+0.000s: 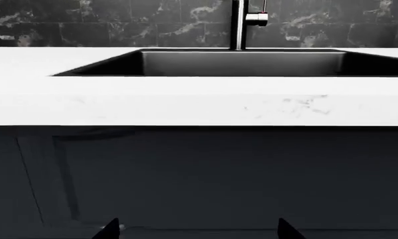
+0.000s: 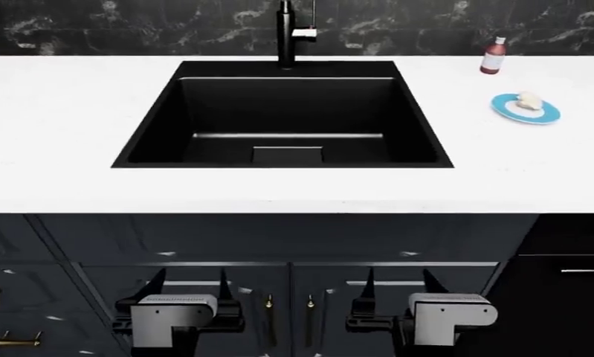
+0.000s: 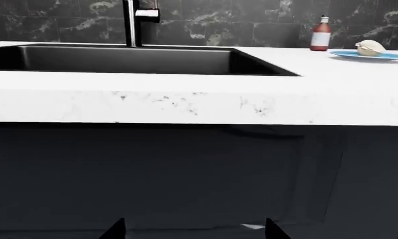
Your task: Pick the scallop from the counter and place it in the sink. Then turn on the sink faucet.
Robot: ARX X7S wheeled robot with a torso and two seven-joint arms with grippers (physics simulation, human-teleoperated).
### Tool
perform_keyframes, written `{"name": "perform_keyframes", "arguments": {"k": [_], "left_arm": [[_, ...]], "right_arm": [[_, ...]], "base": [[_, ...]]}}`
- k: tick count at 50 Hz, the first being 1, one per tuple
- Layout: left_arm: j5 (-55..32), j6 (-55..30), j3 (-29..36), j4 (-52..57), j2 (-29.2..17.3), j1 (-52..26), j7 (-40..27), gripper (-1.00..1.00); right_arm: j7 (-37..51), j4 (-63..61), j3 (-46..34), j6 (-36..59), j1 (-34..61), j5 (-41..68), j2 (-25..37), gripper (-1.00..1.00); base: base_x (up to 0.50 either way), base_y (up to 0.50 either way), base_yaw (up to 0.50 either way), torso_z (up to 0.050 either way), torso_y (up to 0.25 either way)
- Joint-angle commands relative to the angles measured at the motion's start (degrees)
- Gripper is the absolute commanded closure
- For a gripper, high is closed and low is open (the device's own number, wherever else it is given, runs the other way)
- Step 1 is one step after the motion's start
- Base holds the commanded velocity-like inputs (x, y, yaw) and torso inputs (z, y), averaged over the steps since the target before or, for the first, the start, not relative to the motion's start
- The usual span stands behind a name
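Two jaws sets show low in the head view, left gripper (image 2: pixel 189 285) and right gripper (image 2: pixel 400 283), both spread open and empty before the cabinet doors. On the worktop (image 2: pixel 59 119), the scallop (image 2: pixel 528 101) lies on a blue plate (image 2: pixel 545 115) at 3 o'clock from the sink (image 2: pixel 287 111); a bottle (image 2: pixel 492 56) stands near.

Left wrist view: parted fingertips (image 1: pixel 111 230) below the worktop edge, sink faucet (image 1: pixel 238 25) behind the basin.

Right wrist view: scallop at 2 o'clock, on the plate.
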Motion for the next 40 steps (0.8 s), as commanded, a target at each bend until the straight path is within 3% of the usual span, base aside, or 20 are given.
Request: {"name": "perform_keyframes", "arguments": {"k": [1, 24, 26, 28, 30, 31, 32, 34, 35, 36, 37, 38, 39, 40], "left_arm": [[-0.96, 0.22, 0.70, -0.25, -0.75, 0.06, -0.83, -1.00], [-2.34, -1.04, 2.27, 0.72, -2.01, -0.15, -1.92, -1.00], [-3.53, -5.39, 2.61, 4.94, -2.61, -0.05, -1.65, -1.00], [-8.28, -18.55, 2.77, 17.61, -5.17, -1.28, -0.93, -1.00], [-18.45, -35.74, -2.12, 33.74, -7.73, -10.72, -3.79, -1.00], [-25.91, -44.33, -7.55, 38.80, -7.21, -19.31, -6.72, -1.00], [-34.50, -52.93, -16.15, 42.43, -3.56, -27.90, -10.19, -1.00], [-48.64, -70.12, -18.78, 35.32, -6.39, -45.09, -21.55, -1.00], [-51.06, -78.71, -17.39, 31.87, -7.71, -53.69, -23.96, -1.00], [-50.00, -87.13, -15.84, 29.88, -8.57, -56.53, -23.81, -1.00], [-41.40, -78.53, -7.25, 21.28, -12.01, -65.13, -15.22, -1.00], [-32.81, -69.94, -4.58, 12.69, -3.42, -73.72, -6.62, -1.00], [-24.22, -61.34, -4.55, 4.09, -2.61, -82.31, 1.97, -1.00], [-15.62, -52.75, -4.56, -4.50, -2.62, -86.04, 10.16, -1.00]], "right_arm": [[0.29, -0.12, -0.71, 1.22, 0.15, 1.91, 0.63, -1.00], [1.96, -2.29, -1.97, 3.19, 0.37, 3.05, 2.39, -1.00], [2.47, -5.03, -2.20, 6.50, 0.67, 2.82, 2.90, -1.00], [2.80, -18.12, -1.78, 20.05, 2.24, 4.55, 5.11, -1.00], [3.90, -34.07, 1.75, 37.24, 13.00, 11.47, 7.03, -1.00], [3.99, -40.84, 5.26, 45.83, 21.44, 16.30, 6.84, -1.00], [5.23, -44.21, 8.11, 54.42, 30.03, 19.02, 5.96, -1.00], [9.71, -36.46, 9.94, 71.61, 47.22, 26.54, 7.30, -1.00], [14.96, -33.30, 10.14, 80.21, 53.13, 33.24, 9.09, -1.00], [16.62, -33.44, 9.04, 88.08, 55.16, 33.72, 9.97, -1.00], [8.03, -24.85, 0.44, 79.49, 63.75, 25.13, 6.62, -1.00], [-0.57, -16.25, 0.28, 70.89, 72.35, 16.53, -1.95, -1.00], [-9.16, -7.66, 0.14, 62.30, 80.94, 7.94, -2.16, -1.00], [-12.15, 0.94, -0.06, 54.71, 84.91, -0.66, -2.25, -1.00]], "base": [[0.00, 0.00, 0.00, 0.050, 0.000], [0.00, -0.06, 0.00, 0.050, 0.000], [0.00, 0.00, 0.00, 0.050, 0.000], [0.00, 0.00, 0.00, 0.050, 0.000], [0.00, 0.00, 0.00, 0.050, 0.000], [0.00, 0.00, 0.00, 0.050, 0.000], [0.00, 0.00, 0.00, 0.050, 0.000], [0.00, 0.00, 0.00, 0.050, 0.000], [0.00, 0.00, 0.00, 0.050, 0.000], [0.00, 0.00, 0.00, 0.050, 0.000], [0.00, 0.00, 0.00, 0.050, 0.000], [0.00, 0.00, 0.00, 0.050, 0.000], [0.00, 0.00, 0.00, 0.050, 0.000], [0.00, 0.00, 0.00, 0.050, 0.000]]}}
